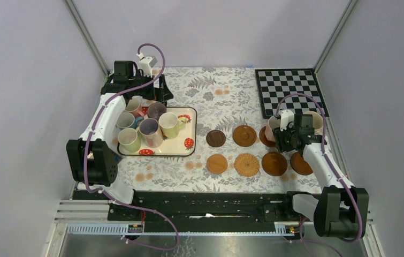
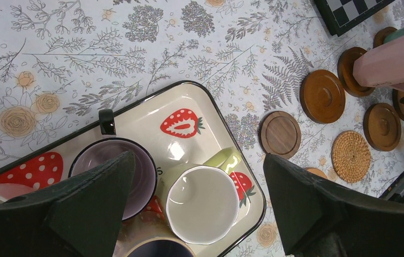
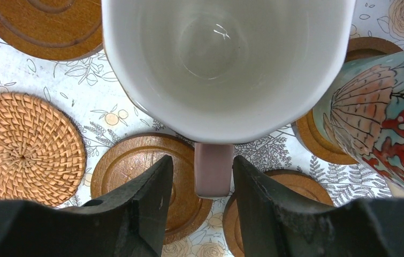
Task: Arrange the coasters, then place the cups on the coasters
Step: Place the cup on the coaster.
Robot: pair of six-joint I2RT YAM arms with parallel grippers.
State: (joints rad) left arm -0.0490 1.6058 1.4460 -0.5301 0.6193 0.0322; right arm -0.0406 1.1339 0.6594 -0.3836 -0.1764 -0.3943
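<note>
My right gripper is matt black. The pink mug is pale pink outside, handle too, and glossy white within. The tall cup is cream shading to teal, painted with orange fan shells and red coral branches.

The woven coaster is golden tan, its weave circling out from the centre. The wooden coaster just beside it is warm mid-brown with ringed grooves, and the walnut coaster near it is much darker. The tablecloth under it is white with grey ferns and peach roses.

The tray is cream with red, white-dotted strawberries and a black rim. The mat is black-and-white checks.
</note>
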